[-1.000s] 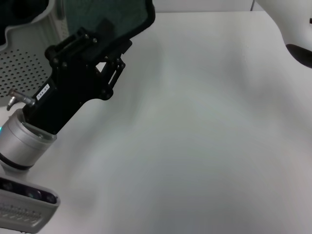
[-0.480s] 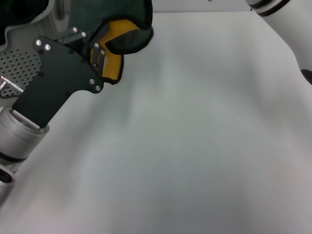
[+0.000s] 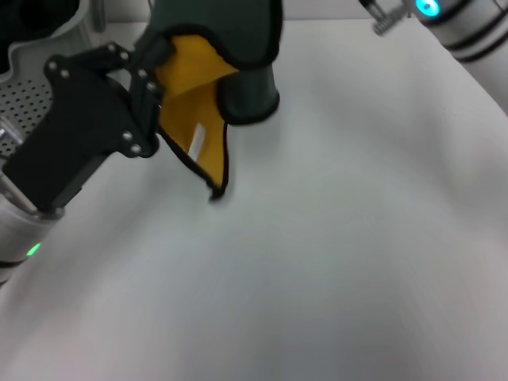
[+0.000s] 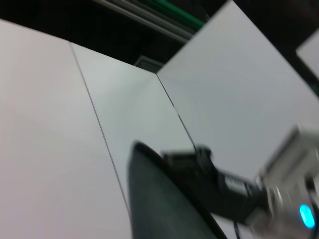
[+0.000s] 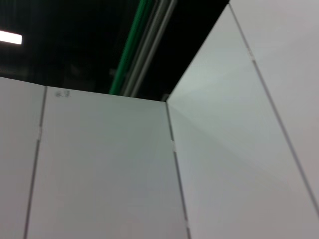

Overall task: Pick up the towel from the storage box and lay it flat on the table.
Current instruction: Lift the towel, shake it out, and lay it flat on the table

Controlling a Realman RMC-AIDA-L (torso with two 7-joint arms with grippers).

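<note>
The white bench (image 3: pixel 333 262) lies bare nearest the robot's body. Beyond that stretch the left hand (image 3: pixel 147 99), black and angular, is clamped on the towel (image 3: pixel 214 95), with the storage box (image 3: pixel 32 95) just beside it on its outer side. Half a second ago the hand sat lower and slightly farther from the box, and only a small yellow fold peeked out beside it. Now the towel has swung out away from the box: its yellow face hangs open in a long pointed flap, black edging down its side, the tip close above the bench, while the dark grey-green face bulges out above and on the side away from the box. A small white label (image 3: pixel 196 141) shows on the yellow; I can't read any writing on it.

Farthest off, on the far side of the towel from the box, the right arm (image 3: pixel 456 24) has pushed further into sight, a blue light glowing on it. Its hand is out of view.

From the left wrist, the towel's dark face (image 4: pixel 159 199) fills the lower part.
</note>
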